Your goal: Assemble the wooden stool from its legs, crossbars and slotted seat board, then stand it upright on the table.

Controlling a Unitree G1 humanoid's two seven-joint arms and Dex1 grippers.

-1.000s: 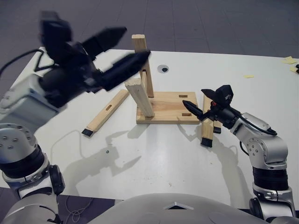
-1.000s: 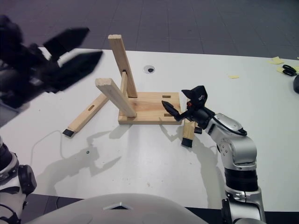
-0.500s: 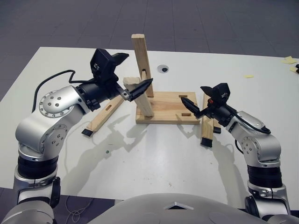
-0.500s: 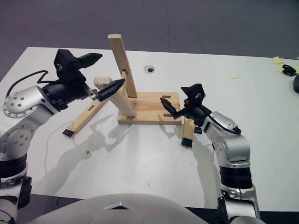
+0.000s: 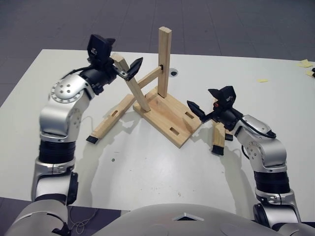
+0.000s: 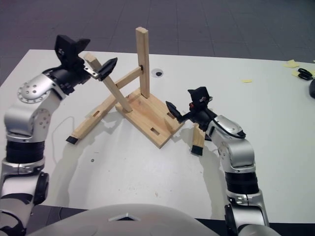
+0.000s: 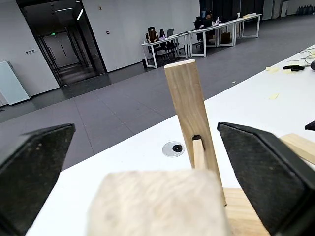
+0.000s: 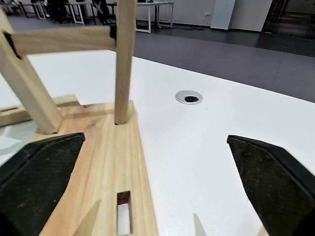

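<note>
1. Left end effector [image 5: 128, 64]: fingers spread, straddling the top of the tilted leg [image 5: 134, 88], no squeeze visible. Right end effector [image 5: 201, 98]: spread, empty, just beside the right edge of the seat board [image 5: 170, 118].
2. Step: half built. Two legs plus crossbar [image 5: 150, 76] stand in the board, mid-bench [image 5: 147, 167].
3. Next, likely: push the tilted leg upright in the seat board.

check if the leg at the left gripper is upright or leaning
Leaning. The leg slants from the seat board up toward the left gripper, while the other leg beside it stands straight up.
</note>
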